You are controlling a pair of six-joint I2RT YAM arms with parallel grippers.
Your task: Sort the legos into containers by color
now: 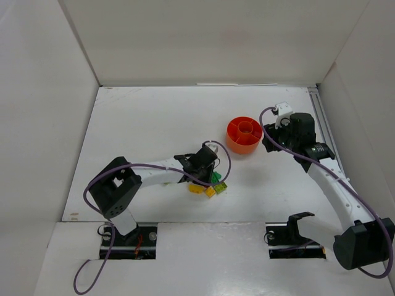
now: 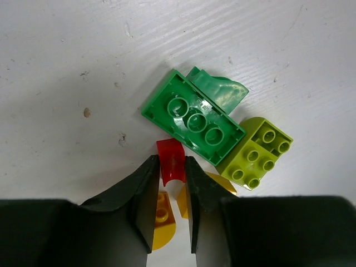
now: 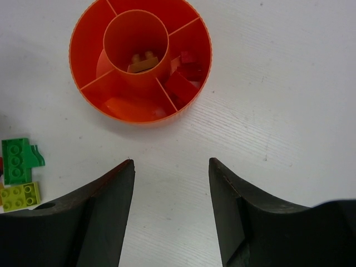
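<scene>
My left gripper [image 2: 171, 160] is shut on a small red lego [image 2: 170, 149] that stands out past its fingertips, low over the table. Just ahead lie an upside-down green brick [image 2: 192, 118], a clear green piece [image 2: 223, 92] and a lime brick [image 2: 258, 153]. Yellow pieces [image 2: 162, 219] lie under the fingers. From above, this cluster of legos [image 1: 213, 185] sits under the left gripper [image 1: 208, 176]. The orange dish [image 3: 139, 115] holds red legos [image 3: 183, 83] in one compartment and a brownish piece [image 3: 142, 62] in its central cup. My right gripper [image 3: 171, 164] is open and empty, a short way from the dish [image 1: 244, 134].
White walls box in the table on the left, back and right. A rail [image 1: 324, 120] runs along the right side. A black bracket [image 1: 299, 223] stands at the near edge by the right arm's base. The green brick [image 3: 15, 160] and lime brick [image 3: 21, 194] show in the right wrist view.
</scene>
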